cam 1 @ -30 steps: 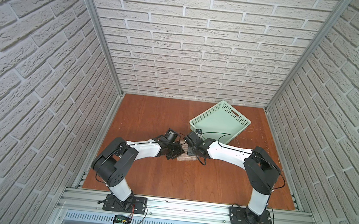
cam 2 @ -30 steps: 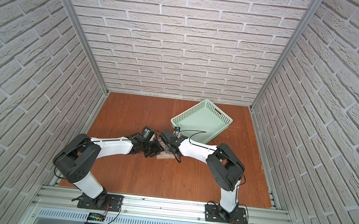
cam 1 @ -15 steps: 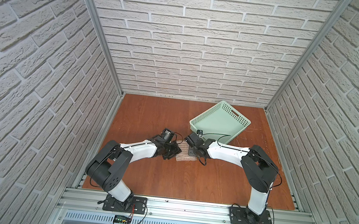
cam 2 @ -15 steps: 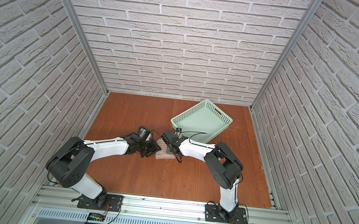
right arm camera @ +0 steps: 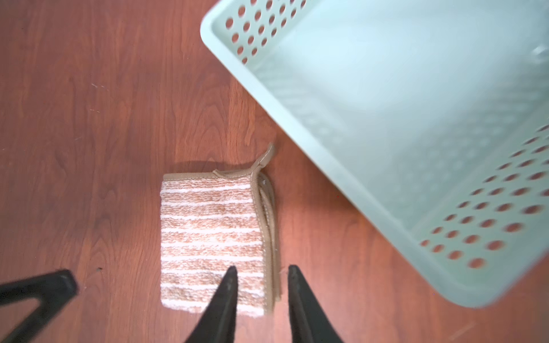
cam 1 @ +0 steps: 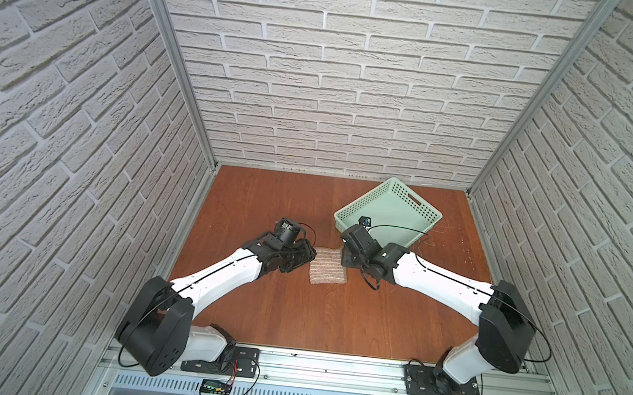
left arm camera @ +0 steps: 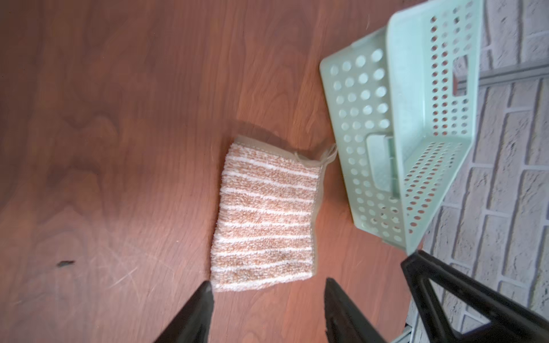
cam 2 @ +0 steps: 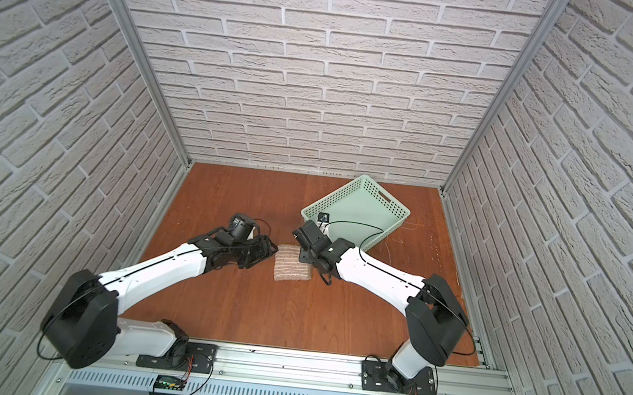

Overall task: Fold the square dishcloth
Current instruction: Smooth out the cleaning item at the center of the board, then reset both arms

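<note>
While both arms reach in low over the wooden table (cam 1: 295,323), the top views show the square dishcloth (cam 1: 328,267) lying flat between them as a small folded rectangle, its stripes running across it. It sits near the middle of the table, just in front of the green basket (cam 1: 388,213) and not touching it. The left gripper (cam 1: 308,256) is at one side edge of the cloth and the right gripper (cam 1: 344,263) at the opposite edge. From this height I cannot tell how wide either claw stands. The same layout appears in both top views: cloth (cam 2: 292,267), left gripper (cam 2: 271,250), right gripper (cam 2: 303,259), basket (cam 2: 357,206).

From the left wrist, the left gripper (left arm camera: 267,283) has its jaws spread wide with nothing between them. The dishcloth (left arm camera: 264,219) lies just beyond the tips, one fingertip (left arm camera: 205,292) close to its near corner. The basket (left arm camera: 362,118) stands beside the cloth's far end, where a small loop sticks out.

From the right wrist, the right gripper (right arm camera: 263,267) stands narrowly parted and grips nothing. One finger is over the striped face of the dishcloth (right arm camera: 212,234), the other over bare table. The cloth's bound edge, with its stacked layers, shows in the gap. The basket (right arm camera: 386,104) is blurred close by.
</note>
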Motion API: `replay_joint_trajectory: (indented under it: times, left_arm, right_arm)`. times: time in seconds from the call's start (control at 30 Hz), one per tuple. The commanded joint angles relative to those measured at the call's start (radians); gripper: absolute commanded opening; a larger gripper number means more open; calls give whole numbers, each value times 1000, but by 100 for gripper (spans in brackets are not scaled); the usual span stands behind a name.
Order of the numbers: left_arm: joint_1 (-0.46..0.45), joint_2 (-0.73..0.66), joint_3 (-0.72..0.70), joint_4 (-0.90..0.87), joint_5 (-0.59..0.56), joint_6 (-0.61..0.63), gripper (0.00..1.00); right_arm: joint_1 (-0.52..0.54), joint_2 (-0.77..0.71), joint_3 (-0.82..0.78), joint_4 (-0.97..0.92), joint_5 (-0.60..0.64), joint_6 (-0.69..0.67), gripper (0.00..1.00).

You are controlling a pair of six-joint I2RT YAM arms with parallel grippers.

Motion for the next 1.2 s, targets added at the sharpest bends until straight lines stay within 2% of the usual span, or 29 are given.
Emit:
replay_joint_trajectory:
  times: [0.0, 0.1, 0.17, 0.23, 0.53, 0.63, 0.77, 0.87, 0.97, 1.17]
  left_arm:
    - [24, -95, 16, -120, -127, 40, 69]
    - [45, -176, -1, -156, -199, 47, 83]
    - [65, -220, -16, -175, -235, 47, 89]
    - [83, -259, -28, -190, -276, 45, 97]
    - [120, -348, -37, -262, -541, 100, 98]
    - [121, -334, -30, -258, -644, 120, 98]
    - [128, -293, -7, -265, -762, 135, 98]
    - [141, -259, 11, -253, -816, 168, 98]
    - [168, -214, 31, -231, -849, 202, 98]
    - [237, -105, 73, -146, -821, 334, 98]
  right_arm:
    - [2, -85, -37, -69, 117, -21, 43]
    - [-9, -152, -59, -124, 208, -11, 54]
    - [-16, -211, -80, -163, 270, 4, 67]
    - [-19, -278, -110, -190, 340, 20, 99]
    - [-61, -549, -174, -386, 661, 73, 99]
    - [-68, -613, -242, -357, 759, 37, 99]
    - [-85, -680, -342, -237, 847, -82, 99]
    - [-129, -708, -396, -120, 830, -219, 99]
    - [-207, -716, -428, -21, 751, -319, 99]
    - [-377, -685, -474, 162, 576, -470, 99]
